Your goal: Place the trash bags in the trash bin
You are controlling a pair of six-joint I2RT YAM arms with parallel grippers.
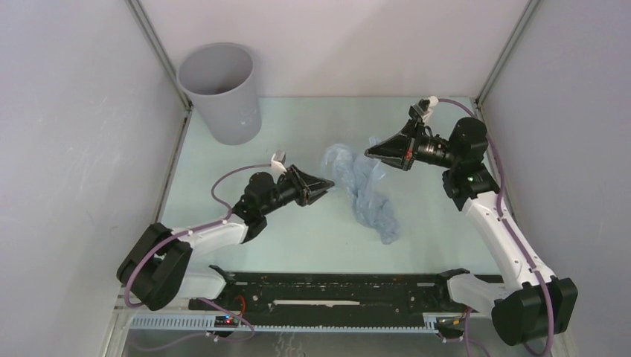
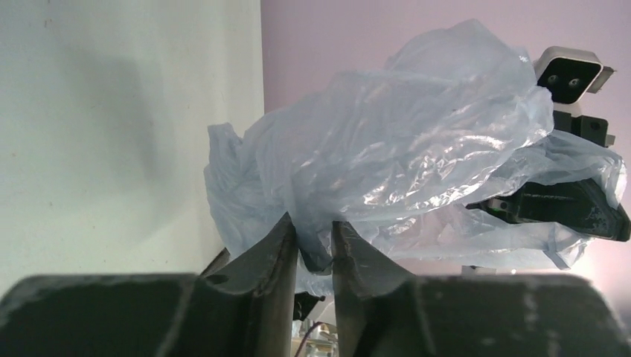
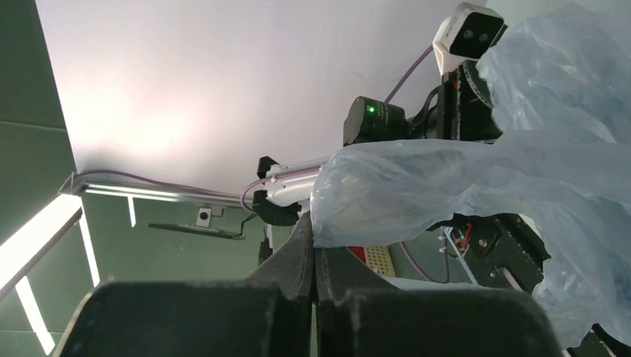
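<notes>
The trash bag [image 1: 362, 186] is a wrinkled pale blue film bunched at mid table, between both grippers, with a tail trailing toward the near side. My left gripper [image 1: 330, 183] touches its left edge; in the left wrist view the gripper [image 2: 312, 227] is shut on a fold of the bag [image 2: 387, 149]. My right gripper [image 1: 367, 153] is at the bag's upper right; in the right wrist view the gripper [image 3: 314, 234] is pressed shut with the bag's edge [image 3: 417, 186] at its tips. The grey round trash bin [image 1: 220, 91] stands upright and open at the far left corner, apart from both grippers.
White enclosure walls with metal corner posts [image 1: 160, 52] stand close on the left, back and right. A black rail with wiring [image 1: 335, 290] runs along the near edge between the arm bases. The pale green table [image 1: 298, 134] lies between bin and bag.
</notes>
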